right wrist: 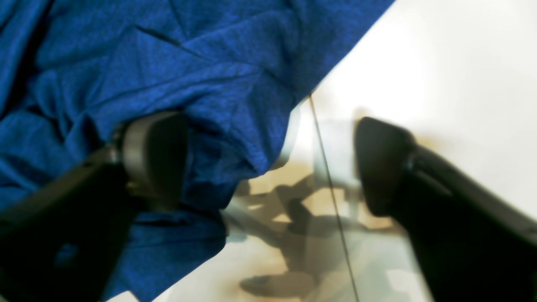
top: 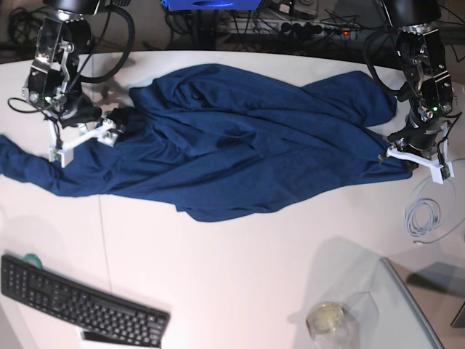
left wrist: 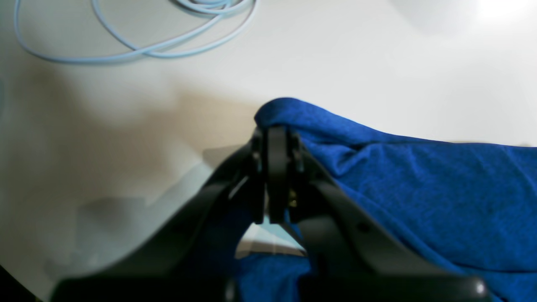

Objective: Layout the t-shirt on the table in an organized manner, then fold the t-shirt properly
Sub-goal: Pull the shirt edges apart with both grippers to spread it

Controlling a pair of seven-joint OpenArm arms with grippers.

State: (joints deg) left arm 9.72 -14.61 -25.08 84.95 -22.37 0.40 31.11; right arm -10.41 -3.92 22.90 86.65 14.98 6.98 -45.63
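Two tools: left tool (left wrist: 275, 184) clamped on t-shirt (top: 240, 145) edge, right tool (right wrist: 268, 167) apart beside cloth.

Keyboard (top: 80, 307), coiled cable (top: 425, 216), glass jar (top: 328, 320).

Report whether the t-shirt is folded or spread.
Neither: the t-shirt lies unfolded but rumpled, creased and bunched across the table.

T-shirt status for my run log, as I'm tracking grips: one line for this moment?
t-shirt: crumpled on table | left gripper: shut on t-shirt edge | right gripper: open, straddling t-shirt edge
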